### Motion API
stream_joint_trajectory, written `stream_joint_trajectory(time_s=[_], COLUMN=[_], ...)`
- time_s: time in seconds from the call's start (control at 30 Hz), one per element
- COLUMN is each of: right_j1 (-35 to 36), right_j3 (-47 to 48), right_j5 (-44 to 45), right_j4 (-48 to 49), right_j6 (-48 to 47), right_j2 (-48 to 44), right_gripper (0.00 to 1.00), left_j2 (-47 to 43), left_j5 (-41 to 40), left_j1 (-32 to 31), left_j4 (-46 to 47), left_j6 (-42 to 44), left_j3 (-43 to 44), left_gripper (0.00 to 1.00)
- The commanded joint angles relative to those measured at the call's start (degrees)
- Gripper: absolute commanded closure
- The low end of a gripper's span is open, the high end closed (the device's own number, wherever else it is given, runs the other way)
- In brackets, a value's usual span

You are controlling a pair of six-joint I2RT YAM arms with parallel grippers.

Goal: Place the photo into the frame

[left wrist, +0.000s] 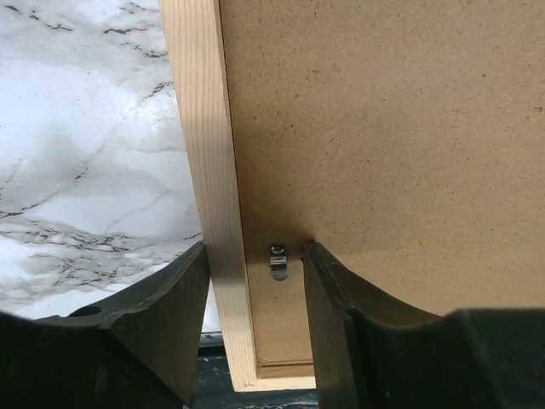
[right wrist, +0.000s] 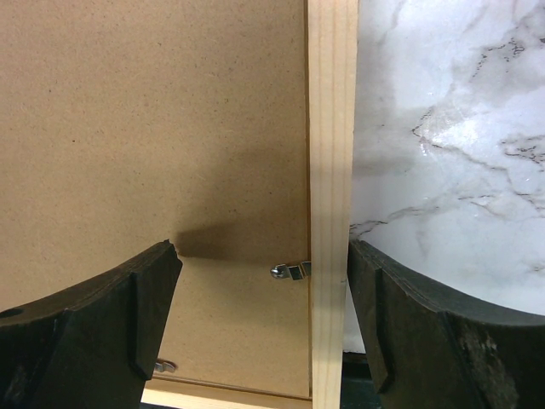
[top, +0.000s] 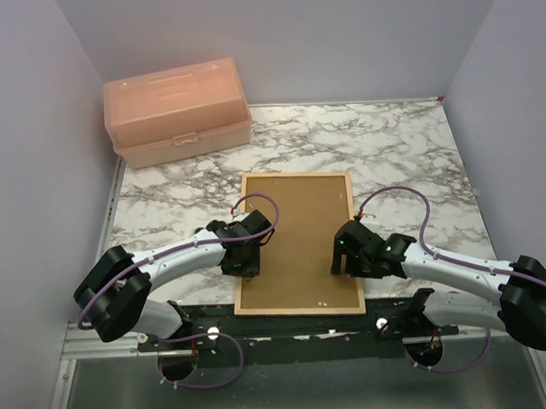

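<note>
Both left hand (left wrist: 255, 251) and right hand (right wrist: 264, 251) gape over frame (top: 294, 175) edges, backing board (top: 297, 244) inside.

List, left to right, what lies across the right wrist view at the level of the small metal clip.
Black gripper finger → brown backing board → small metal clip → light-wood frame bar → other black gripper finger → marble-pattern table.

Frame (left wrist: 207, 153) light wood, board (top: 297, 244) speckled brown. Counter (top: 388, 150) white marble, grey veins. Box (top: 178, 109) peach. My left hand (left wrist: 255, 247), right hand (right wrist: 264, 247) black, cables (top: 254, 196) purple.
</note>
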Motion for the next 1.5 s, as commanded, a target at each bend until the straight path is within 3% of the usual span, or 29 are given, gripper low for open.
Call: stream_joint_trajectory(time_s=[0.0,0.1,0.2,0.3,0.53,0.57,0.73,0.83,1.1,1.47], right_j1=[0.58,0.56,0.56,0.58,0.58,0.59,0.52,0.41,-2.83,-2.85], right_j3=[0.15,0.03,0.29,0.63,1.26,1.21,1.16,1.56,2.14,4.48], right_j5=[-4.77,-4.50,-4.28,-4.09,-3.69,-3.72,-3.41,-2.60,-5.19,-12.10], right_j4=[3.55,3.44,3.20,2.99,2.40,2.40,2.25,1.49,3.38,3.68], right_j6=[1.65,1.58,1.45,1.33,1.56,1.64,2.21,2.39,0.73,-0.51], right_j2=[1.06,1.14,1.18,1.16,0.24,-0.03,-2.28,-3.18,-1.22,0.96], right_gripper=[0.14,0.14,0.13,0.13,0.10,0.09,0.01,0.00,0.00,0.00], left_j2=[3.31,4.08,4.07,4.14,3.26,2.52,-2.57,-6.06,-11.20,-19.91], left_j5=[1.42,0.60,-0.34,-0.14,1.29,1.31,5.32,10.25,20.22,22.74], left_j1=[-0.84,-0.84,-0.82,-0.84,-0.85,-0.78,1.02,3.50,9.18,8.56], left_j4=[3.72,2.90,2.22,2.55,4.13,4.19,7.09,10.84,17.84,13.81], left_j6=[-1.08,-0.81,-0.79,-0.51,-0.23,-0.30,-0.49,-0.05,0.77,-1.90], left_j3=[0.56,0.52,0.33,-0.17,-0.96,-0.97,-2.87,-5.60,-11.56,-14.26], left_gripper=[0.52,0.60,0.84,1.00,1.00,0.99,0.52,0.39,0.35,0.35])
